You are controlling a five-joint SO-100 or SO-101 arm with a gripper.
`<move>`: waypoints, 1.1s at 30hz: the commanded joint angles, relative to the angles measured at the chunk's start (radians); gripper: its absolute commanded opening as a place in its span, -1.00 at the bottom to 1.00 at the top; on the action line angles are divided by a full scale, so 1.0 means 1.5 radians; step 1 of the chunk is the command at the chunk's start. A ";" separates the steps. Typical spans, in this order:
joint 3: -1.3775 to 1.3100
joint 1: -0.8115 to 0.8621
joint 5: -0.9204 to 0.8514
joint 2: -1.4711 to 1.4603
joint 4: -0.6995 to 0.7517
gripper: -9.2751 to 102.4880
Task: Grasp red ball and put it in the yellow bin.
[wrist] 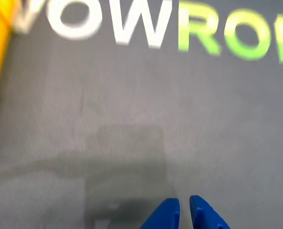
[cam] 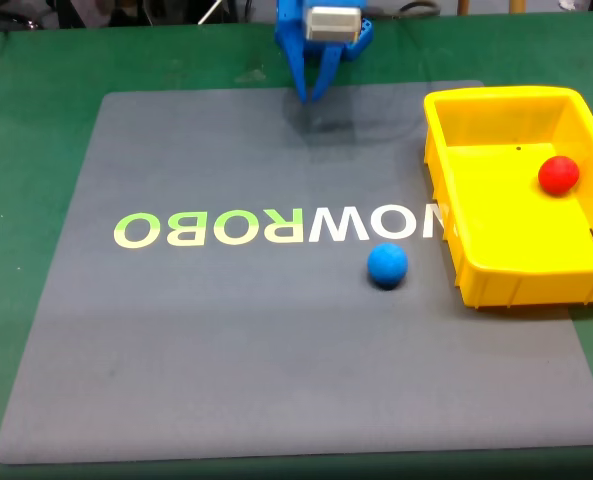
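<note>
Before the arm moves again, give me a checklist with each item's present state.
1. Red ball inside the yellow bin: ok, it rests on the bin floor.
2. Gripper empty: ok, nothing between the blue fingertips in the wrist view.
3. Jaws shut: ok, only a thin slit shows.
4. Blue ball left alone: ok, it sits on the grey mat, outside the bin.
5. Gripper away from bin and balls: ok, it is at the mat's far edge.
6. Gripper height above the mat: cannot tell.

Yellow bin (cam: 516,285) edge-cropped (wrist lettering (wrist: 131,24) blurred)
</note>
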 commanded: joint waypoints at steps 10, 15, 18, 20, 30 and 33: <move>0.085 0.004 -0.001 0.070 0.037 -0.83; 0.109 -0.006 0.013 0.095 0.073 -0.83; 0.122 -0.005 0.017 0.114 0.108 -0.83; 0.124 -0.007 0.025 0.129 0.132 -0.83; 0.127 -0.021 0.066 0.161 0.225 -0.83; 0.127 -0.028 0.076 0.162 0.226 -0.83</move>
